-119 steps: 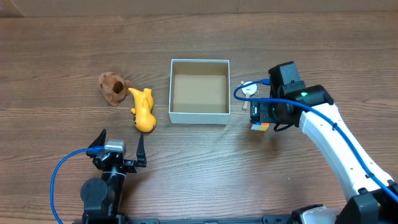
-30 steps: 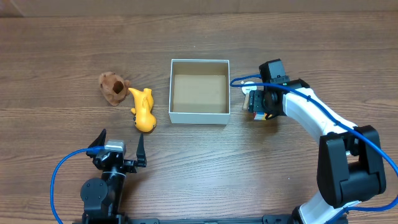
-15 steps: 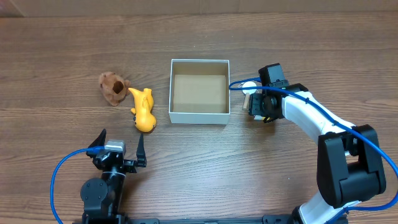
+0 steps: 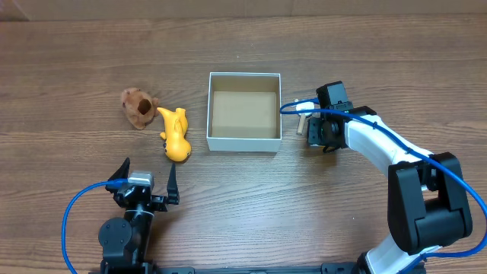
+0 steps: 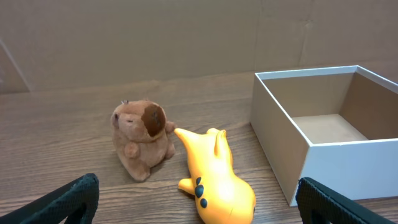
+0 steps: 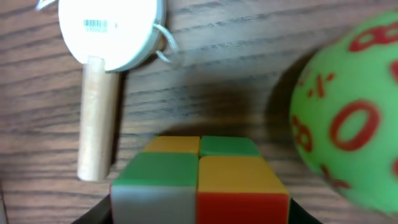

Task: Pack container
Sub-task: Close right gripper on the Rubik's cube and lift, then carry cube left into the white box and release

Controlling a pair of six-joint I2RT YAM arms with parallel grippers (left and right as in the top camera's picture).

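Right gripper straddles colour cube, firm pinch can't be confirmed; best approach: squeeze flat sides squarely, avoid green ball & wooden stick, lift straight up, then cross to box just left.

I see the container: square shallow cardboard box, white walls, brown inside, open side up, flat on the table, 12 o'clock from centre.
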